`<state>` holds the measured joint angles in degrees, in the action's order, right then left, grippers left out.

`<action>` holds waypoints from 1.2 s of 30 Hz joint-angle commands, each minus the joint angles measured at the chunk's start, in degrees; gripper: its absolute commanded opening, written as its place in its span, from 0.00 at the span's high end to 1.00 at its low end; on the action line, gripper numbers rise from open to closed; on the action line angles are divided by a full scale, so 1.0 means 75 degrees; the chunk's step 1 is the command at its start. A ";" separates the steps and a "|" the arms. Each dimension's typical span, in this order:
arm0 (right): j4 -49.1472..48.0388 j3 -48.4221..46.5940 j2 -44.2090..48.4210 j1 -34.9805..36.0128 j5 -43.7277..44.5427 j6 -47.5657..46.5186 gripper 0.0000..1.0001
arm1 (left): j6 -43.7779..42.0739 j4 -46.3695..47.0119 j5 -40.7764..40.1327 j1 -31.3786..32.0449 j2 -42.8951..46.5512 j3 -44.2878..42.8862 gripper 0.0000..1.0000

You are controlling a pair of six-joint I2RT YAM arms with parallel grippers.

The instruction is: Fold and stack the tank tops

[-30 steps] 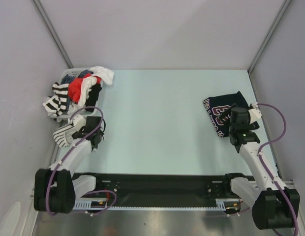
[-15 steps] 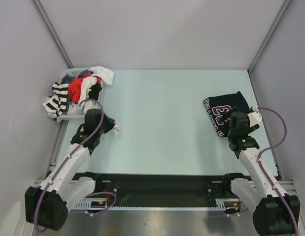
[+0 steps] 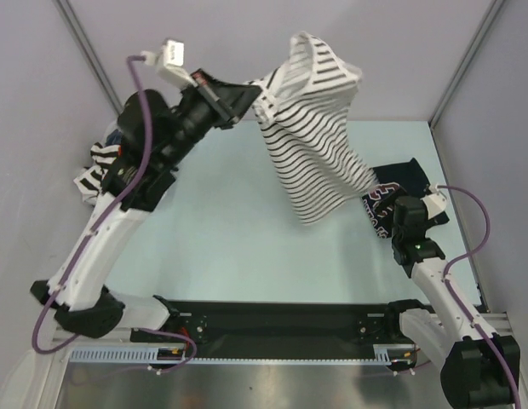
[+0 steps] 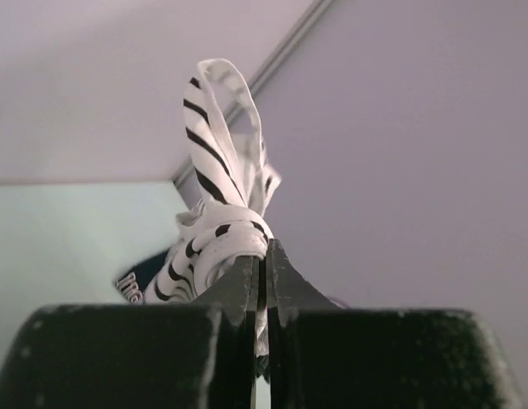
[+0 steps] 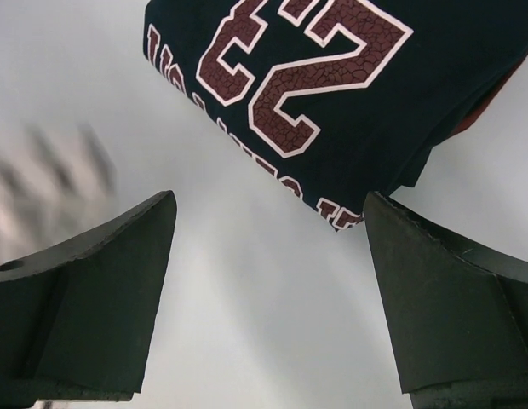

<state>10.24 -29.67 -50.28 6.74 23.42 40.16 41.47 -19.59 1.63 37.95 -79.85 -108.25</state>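
Mostly pale green bench (image 3: 272,234) in the overhead shot. Biggest thing on it, or rather above it: striped top (image 3: 311,145), dangling in the air over the far middle-right. Lower hem loose and overlapping the jersey (image 3: 410,175) in that view, touching or not hard to say. Jersey parked at the right side of the bench, "23" up, looking folded already. Far left, a pile (image 3: 94,170) of other clothes, half hidden behind the left arm. Then the left end effector (image 3: 237,95), up high and clamped tight on a bunched strap or neckline bit of the striped top. Smallest, the right end effector (image 3: 393,203): gaping wide, holding nothing, hovering low by the jersey's near edge.

Reckon jersey done, striped top only at the pick-up-and-spread step, with no fold in it yet. Next up, probably: bring it down and lay it flat on the bare middle of the bench, likely with the right side catching the hem or other shoulder to stop bunching. Worth minding the swing near the jersey too.

View-wise, from overhead: whole drape and both arms, no real look at the pinch. From the left wrist: that pinch up close, jaws fully together, striped loop poking out above, zero idea of the hang below. Only from the right wrist: cracked maroon "23" and lettering, plus a stripy blur at left, maybe the hem.
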 commanded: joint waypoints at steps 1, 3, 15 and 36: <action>-0.0580 0.0065 0.0060 0.0074 -0.0203 -0.0362 0.05 | 0.0082 0.0208 -0.0861 -0.0243 0.1058 0.1115 0.99; -0.0697 0.0112 0.0060 0.0109 -0.0310 -0.0433 0.05 | 0.0258 0.1211 -0.1257 -0.0303 0.1981 0.3192 0.74; -0.1295 0.0277 -0.0163 0.0179 -0.1447 -0.0949 0.08 | 0.2065 0.0691 -0.3803 -0.0607 0.4109 0.8211 0.00; -0.0920 -0.0496 -0.1673 0.0400 -0.3002 -0.1404 0.18 | -0.1815 -0.0118 -0.1038 -0.0596 -0.2628 0.4238 0.00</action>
<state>5.43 -30.17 -61.25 8.23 8.01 32.82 30.89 -18.92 -9.13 33.61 -96.51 -73.03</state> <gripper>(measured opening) 0.811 0.996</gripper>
